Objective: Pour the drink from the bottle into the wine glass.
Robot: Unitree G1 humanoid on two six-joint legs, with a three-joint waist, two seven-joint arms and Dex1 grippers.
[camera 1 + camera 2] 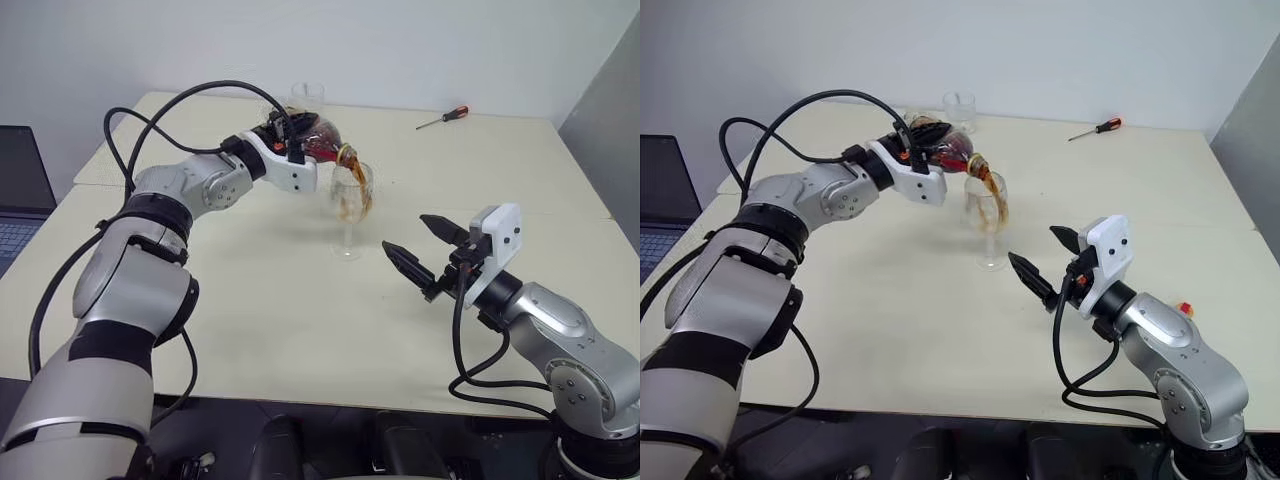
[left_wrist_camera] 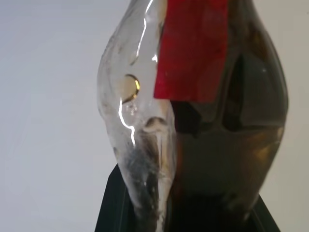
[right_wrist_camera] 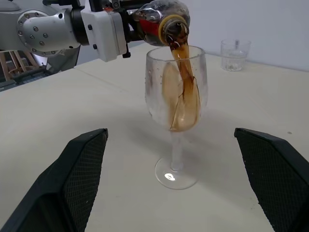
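Right wrist view: bulbous clear plastic bottle (image 3: 159, 19), clamped in left gripper (image 1: 290, 135), streams brown drink (image 3: 186, 82) into stemmed wine glass (image 3: 176, 111); right gripper (image 1: 428, 250) fingers apart.

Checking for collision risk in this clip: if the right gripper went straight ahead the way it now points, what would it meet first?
Most likely the wine glass. It stands centred between the right gripper's open fingers with bare table before it. They look about level with its stem, though the height is hard to judge.

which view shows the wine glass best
The right wrist view: the clear stemmed wine glass shows whole, from rim to foot, with dark brown drink streaming in. Both eye views show it small on the table. The left wrist view shows the bottle instead.
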